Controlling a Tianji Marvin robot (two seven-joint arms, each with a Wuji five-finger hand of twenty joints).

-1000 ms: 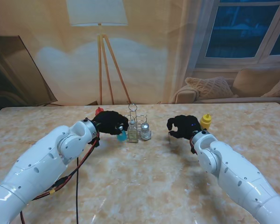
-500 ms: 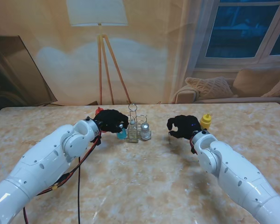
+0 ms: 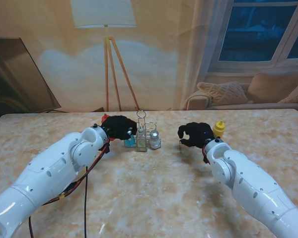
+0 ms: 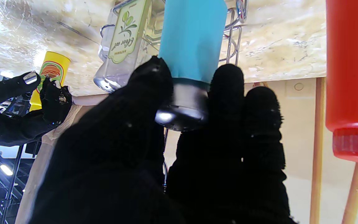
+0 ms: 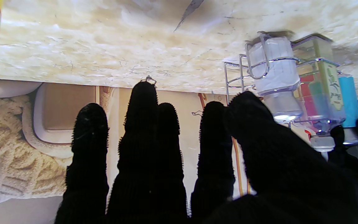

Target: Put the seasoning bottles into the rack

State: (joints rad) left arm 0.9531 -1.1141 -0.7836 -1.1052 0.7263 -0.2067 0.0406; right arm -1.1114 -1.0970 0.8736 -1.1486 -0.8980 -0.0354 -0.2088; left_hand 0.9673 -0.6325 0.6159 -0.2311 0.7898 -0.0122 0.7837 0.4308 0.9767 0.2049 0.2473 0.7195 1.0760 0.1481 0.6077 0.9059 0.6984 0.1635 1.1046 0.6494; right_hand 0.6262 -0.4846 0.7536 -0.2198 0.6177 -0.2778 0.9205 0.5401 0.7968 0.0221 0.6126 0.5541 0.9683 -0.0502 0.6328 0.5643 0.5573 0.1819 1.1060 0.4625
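On marble table | wire rack: 2 bottles seated (both clear) | left hand gripping blue silver-capped bottle | right hand empty, fingers spread | 1 red squeeze bottle, 1 yellow squeeze bottle outside

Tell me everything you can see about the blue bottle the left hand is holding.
The blue bottle has a smooth, matte sky-blue body and a shiny silver metal cap. It looks like a small shaker. It stands roughly upright, right beside the wire rack on its left side, next to the clear olive-oil bottle. The left hand, in a black glove, grips it around the cap, fingers on both sides. Whether its base is seated in the rack cannot be told.
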